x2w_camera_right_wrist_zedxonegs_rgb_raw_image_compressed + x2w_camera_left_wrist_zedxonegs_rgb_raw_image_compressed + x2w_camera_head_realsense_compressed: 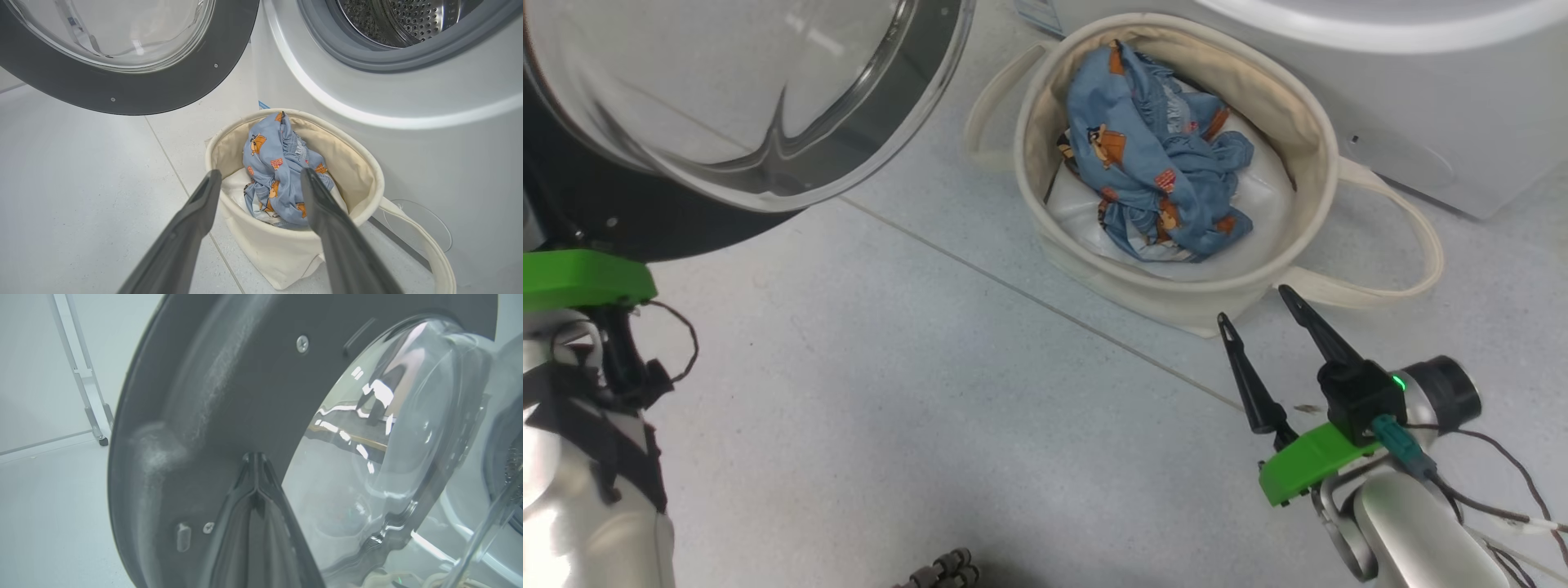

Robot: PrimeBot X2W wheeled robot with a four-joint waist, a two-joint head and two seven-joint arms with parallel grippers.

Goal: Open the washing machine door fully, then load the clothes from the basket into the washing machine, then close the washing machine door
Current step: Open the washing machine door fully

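Right gripper (pixel 1254 304) hangs low over the pale tiled floor (pixel 890 408), its two dark fingers spread wide with nothing between them, tips pointing at the near wall of the basket (pixel 1176 302) and just short of it. Over on the left, the left gripper (pixel 254 457) has its fingers pressed tight together, holding nothing, with the tip right up against the grey inner ring of the washing machine door (pixel 196 396) beside the glass bowl; whether it actually touches, can't tell. The door is swung open, standing out to the left of the basket. Inside the basket the clothes (pixel 1152 163) sit in a crumpled blue heap, orange cartoon prints showing, on top of a plain white bundle (pixel 1258 212). One loop handle (pixel 1413 237) trails on the floor to the right. Just behind the basket stands the washing machine (pixel 408 163), its steel drum (pixel 400 20) showing inside the grey rubber ring (pixel 327 45)
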